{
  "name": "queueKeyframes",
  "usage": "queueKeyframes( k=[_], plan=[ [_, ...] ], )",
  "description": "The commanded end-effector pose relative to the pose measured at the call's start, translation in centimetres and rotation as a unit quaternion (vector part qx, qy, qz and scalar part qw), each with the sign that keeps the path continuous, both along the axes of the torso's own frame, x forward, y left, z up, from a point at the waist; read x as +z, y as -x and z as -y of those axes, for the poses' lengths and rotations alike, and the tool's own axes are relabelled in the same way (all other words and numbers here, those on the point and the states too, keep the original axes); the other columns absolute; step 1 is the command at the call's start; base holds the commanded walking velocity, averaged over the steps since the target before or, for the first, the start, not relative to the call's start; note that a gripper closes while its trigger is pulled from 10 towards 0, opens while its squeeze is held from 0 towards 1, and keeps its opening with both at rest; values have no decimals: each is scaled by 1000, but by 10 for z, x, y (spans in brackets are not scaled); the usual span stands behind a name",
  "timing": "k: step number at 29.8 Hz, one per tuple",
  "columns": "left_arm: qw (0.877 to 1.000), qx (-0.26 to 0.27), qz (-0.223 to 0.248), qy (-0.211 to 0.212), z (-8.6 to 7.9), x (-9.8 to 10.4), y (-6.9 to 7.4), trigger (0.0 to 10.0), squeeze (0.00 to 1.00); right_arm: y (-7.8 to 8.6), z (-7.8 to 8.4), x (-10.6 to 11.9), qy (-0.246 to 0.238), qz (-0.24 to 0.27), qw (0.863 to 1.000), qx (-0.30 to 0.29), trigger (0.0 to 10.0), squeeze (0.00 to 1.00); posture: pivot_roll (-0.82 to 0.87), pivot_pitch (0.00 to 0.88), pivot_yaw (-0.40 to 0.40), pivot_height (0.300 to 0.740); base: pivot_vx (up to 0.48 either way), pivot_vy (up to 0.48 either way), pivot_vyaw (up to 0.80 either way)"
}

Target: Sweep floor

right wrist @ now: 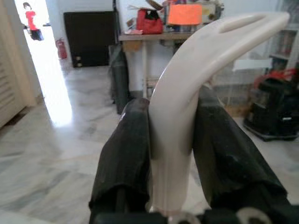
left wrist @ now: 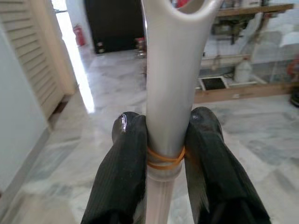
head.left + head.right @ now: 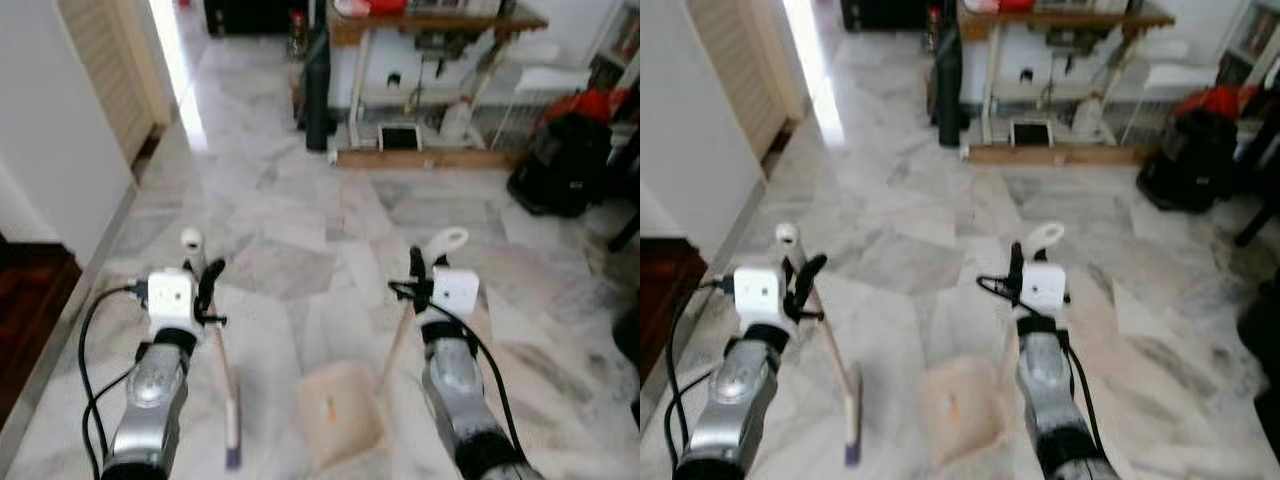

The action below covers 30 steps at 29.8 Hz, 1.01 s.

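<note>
marble floor (image 3: 300, 230) fills the middle of the frame. left gripper (image 3: 207, 285), lower left, has its jaws clamped on the white handle of a small broom (image 3: 228, 400), bristles down at the bottom edge. right gripper (image 3: 418, 268), lower right, grips the handle of a pale dustpan (image 3: 338, 412) resting on the floor at bottom centre. wooden shelf unit (image 3: 430, 80) stands at the upper right.

A grey-veined white marble floor (image 3: 300, 230) is seen. A pale beige plastic dustpan (image 3: 338, 411) and a cream-handled broom (image 3: 222, 372) with a purple tip are shown. A yellow rubber band (image 2: 164, 157) is wrapped around the handle between black fingers (image 2: 122, 177).
</note>
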State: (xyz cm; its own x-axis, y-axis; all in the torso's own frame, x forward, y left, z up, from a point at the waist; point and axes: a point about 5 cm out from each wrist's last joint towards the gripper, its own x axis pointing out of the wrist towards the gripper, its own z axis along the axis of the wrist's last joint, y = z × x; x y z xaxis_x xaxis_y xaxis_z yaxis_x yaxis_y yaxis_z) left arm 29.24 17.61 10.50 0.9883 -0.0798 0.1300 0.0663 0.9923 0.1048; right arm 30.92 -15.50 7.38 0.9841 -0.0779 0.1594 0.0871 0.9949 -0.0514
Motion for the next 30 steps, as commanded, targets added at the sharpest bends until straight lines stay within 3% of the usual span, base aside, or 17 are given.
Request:
queueKeyframes(
  k=[1, 13, 26, 30],
  plan=[
    [1000, 4, 26, -1, -5, 12, -2, 10000, 0, -7, -3, 15, 9, 34, 999, 8, 10000, 0, 54, 19, -9, 740, 409, 0, 0],
    [1000, 8, 26, 0, -5, 12, -3, 10000, 0, -7, -3, 16, 11, 38, 999, 9, 10000, 0, 54, 25, -12, 740, 381, 0, 0],
    [1000, 7, 31, 3, -5, 12, -3, 10000, 0, -7, -1, 15, 7, 32, 999, 5, 10000, 0, 53, 28, -13, 740, 0, 0, 0],
    [1000, 6, 30, 3, -4, 12, -3, 10000, 0, -7, -1, 14, 4, 26, 1000, 2, 10000, 0, 53, 28, -13, 740, 0, 0, -713]
  ],
)
